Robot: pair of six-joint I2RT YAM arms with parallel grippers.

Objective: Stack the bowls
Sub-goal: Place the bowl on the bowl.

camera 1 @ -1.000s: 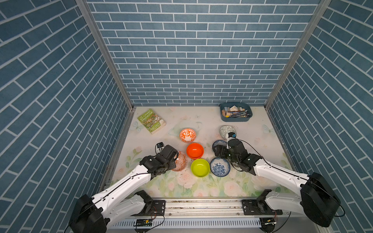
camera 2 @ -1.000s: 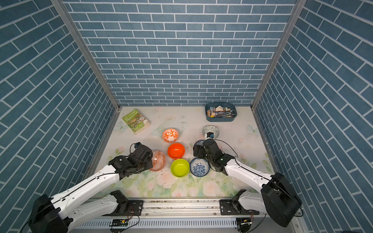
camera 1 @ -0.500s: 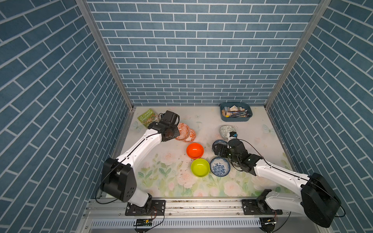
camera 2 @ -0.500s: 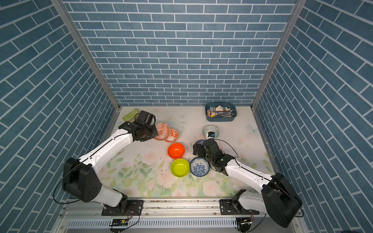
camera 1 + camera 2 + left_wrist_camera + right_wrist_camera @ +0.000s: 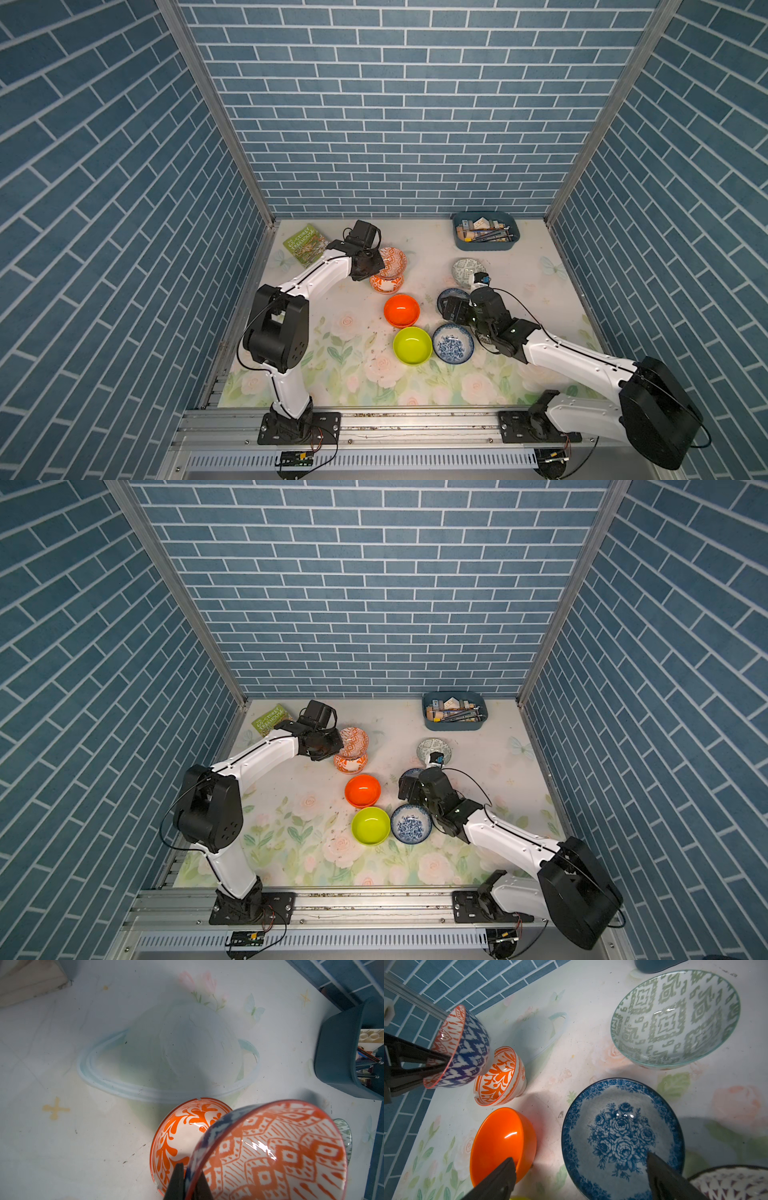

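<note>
Bowl (image 5: 270, 1153): round, glossy, orange-patterned glaze

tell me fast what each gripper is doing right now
Left gripper: closed on the rim of the tilted orange-patterned bowl.
Right gripper: open, holding nothing.

Floral-print mat (image 5: 353, 374) covering the table, enclosed on three sides by blue brick-pattern walls (image 5: 395, 124) with metal corner posts (image 5: 216, 112). Far left: a green book (image 5: 305, 245) lying flat, cover up with white lettering, askew to the mat's edges. Far right, close to the back wall: a blue rectangular tray (image 5: 484, 247) holding pencils and small blocks (image 5: 482, 224). In the left wrist view the tray's dark wall (image 5: 340, 1053) stands well to the right of a pale ringed-planet print (image 5: 166, 1053) on the mat
</note>
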